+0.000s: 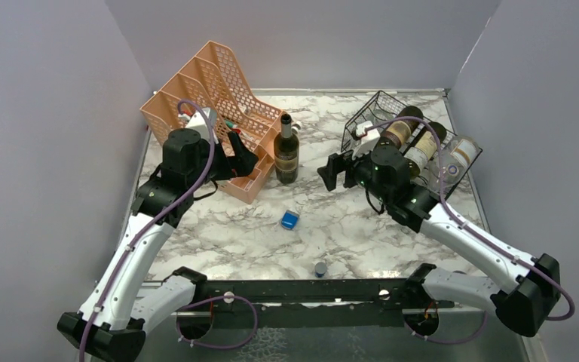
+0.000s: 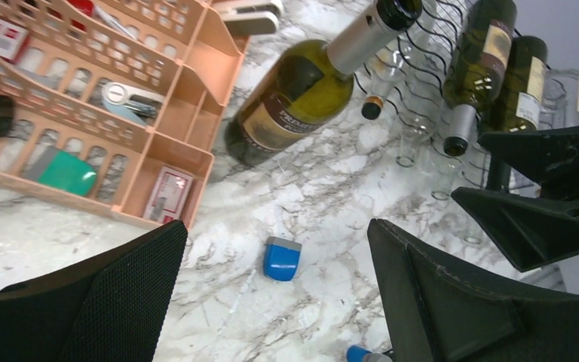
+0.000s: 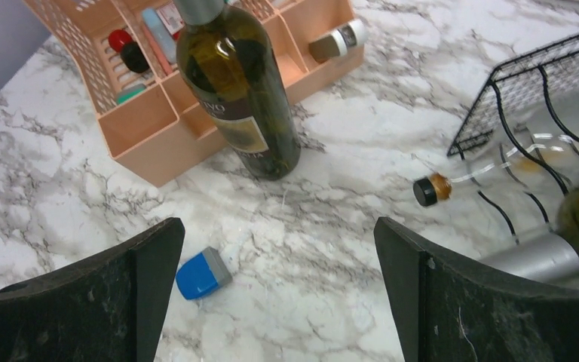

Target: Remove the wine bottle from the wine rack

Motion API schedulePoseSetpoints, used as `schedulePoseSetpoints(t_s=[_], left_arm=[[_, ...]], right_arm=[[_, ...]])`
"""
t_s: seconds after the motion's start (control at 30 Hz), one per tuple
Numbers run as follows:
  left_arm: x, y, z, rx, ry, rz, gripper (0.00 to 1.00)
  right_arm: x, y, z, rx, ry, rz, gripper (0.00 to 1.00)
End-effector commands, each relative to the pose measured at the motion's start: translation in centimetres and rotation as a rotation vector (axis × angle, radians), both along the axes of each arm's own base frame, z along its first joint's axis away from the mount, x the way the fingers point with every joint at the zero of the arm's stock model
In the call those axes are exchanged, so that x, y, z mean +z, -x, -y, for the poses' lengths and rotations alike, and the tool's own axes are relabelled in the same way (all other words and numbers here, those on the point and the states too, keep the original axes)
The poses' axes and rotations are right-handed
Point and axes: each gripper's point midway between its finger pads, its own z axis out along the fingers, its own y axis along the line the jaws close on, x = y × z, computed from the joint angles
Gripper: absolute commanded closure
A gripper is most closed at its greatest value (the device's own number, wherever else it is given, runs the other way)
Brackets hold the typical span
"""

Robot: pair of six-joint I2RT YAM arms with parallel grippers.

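Wine bottle (image 1: 286, 154) stands upright on its base on the marble table (image 1: 219, 241), just beside the peach organizer (image 1: 219, 75) and well apart from the wine rack (image 1: 377, 102), where other bottles (image 1: 422, 147) lie in the cradles; on this evidence the removal appears still to come. Both claws are spread and hold nothing: the right gripper (image 1: 333, 170) is between rack and bottle, the left gripper (image 1: 245, 154) by the organizer. The bottle is dark green glass with a grey foil neck and a dark-and-tan label, its lettering too blurred to read
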Motion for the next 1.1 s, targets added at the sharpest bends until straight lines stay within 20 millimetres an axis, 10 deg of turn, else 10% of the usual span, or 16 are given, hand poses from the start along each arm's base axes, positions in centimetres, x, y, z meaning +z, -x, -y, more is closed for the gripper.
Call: schedulePoseSetpoints(t_s=[0.0,0.67,1.07], left_arm=[[0.4,0.1,3.4,-0.137,0.128,0.005,0.05],[-1.1,8.2,20.6,-0.488,-0.039,0.056,0.03],[-3.2,4.9,27.7,-0.564,-0.228,0.133,0.01]], right_arm=[[-2.0,2.4,4.2,-0.11,0.133,-0.169,0.01],[3.4,-1.2,14.6,-0.577,0.018,-0.129,0.0],[9.3,2.7,20.8,-0.79,-0.007,-0.018,0.0]])
